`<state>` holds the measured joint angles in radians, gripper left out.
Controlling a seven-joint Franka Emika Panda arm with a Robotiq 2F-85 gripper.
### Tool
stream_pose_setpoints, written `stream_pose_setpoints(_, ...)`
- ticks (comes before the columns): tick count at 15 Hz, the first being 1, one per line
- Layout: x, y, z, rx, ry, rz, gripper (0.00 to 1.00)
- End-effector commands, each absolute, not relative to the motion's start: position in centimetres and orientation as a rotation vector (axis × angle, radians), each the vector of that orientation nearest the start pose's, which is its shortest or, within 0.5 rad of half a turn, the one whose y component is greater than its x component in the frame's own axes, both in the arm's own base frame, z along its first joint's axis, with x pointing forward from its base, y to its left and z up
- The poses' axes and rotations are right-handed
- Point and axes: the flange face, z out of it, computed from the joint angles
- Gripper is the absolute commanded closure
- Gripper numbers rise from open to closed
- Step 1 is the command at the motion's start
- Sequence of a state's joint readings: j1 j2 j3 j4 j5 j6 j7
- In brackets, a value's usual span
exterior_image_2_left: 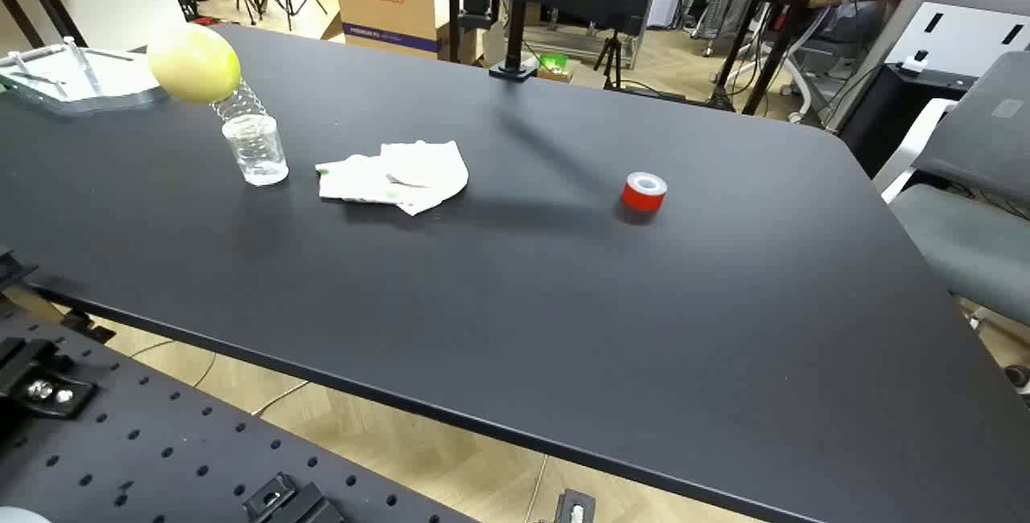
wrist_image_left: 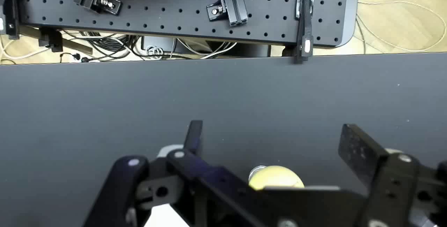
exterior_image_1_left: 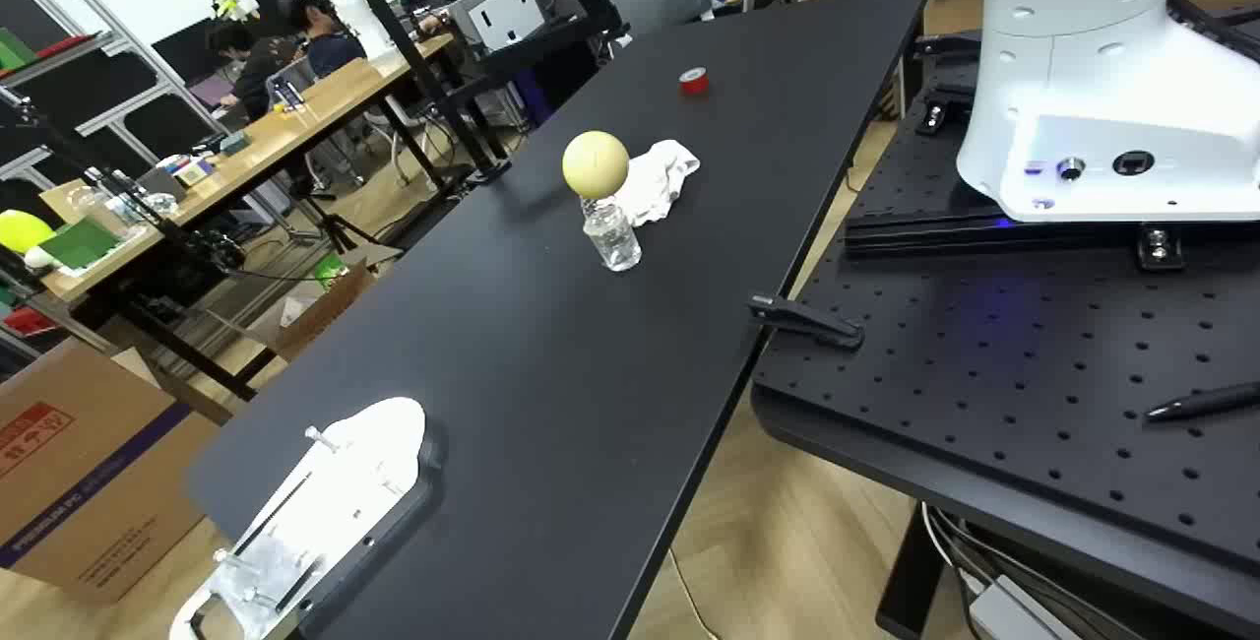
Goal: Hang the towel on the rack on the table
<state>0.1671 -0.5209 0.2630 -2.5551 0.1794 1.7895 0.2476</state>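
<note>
The towel is a crumpled white cloth (exterior_image_1_left: 658,182) on the black table, and it also shows in an exterior view (exterior_image_2_left: 402,177). White patches (wrist_image_left: 167,218) behind the gripper's left finger in the wrist view may be parts of it. A white board with upright metal pegs (exterior_image_1_left: 340,482), the only rack-like thing in view, lies near a table end; it also shows in an exterior view (exterior_image_2_left: 80,76). My gripper (wrist_image_left: 274,141) is open and empty above the table in the wrist view. Neither exterior view shows the gripper.
A yellow ball (exterior_image_1_left: 596,165) on a clear spring and cup (exterior_image_1_left: 612,236) stands beside the towel; the ball shows below the fingertips in the wrist view (wrist_image_left: 276,177). A red tape roll (exterior_image_2_left: 644,191) lies farther along the table (exterior_image_2_left: 563,330). A black clamp (exterior_image_1_left: 805,320) sits at the table edge.
</note>
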Motion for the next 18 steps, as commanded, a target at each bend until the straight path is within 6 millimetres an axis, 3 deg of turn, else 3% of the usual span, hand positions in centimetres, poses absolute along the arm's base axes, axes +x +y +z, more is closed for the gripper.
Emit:
stream_pose_setpoints(1, 31.85, 16.19, 41.87, -3.156, -0.111, 0.405, 0.00)
stream_pose_setpoints(18, 32.22, 15.91, 42.05, -3.179, -0.082, 0.368, 0.00)
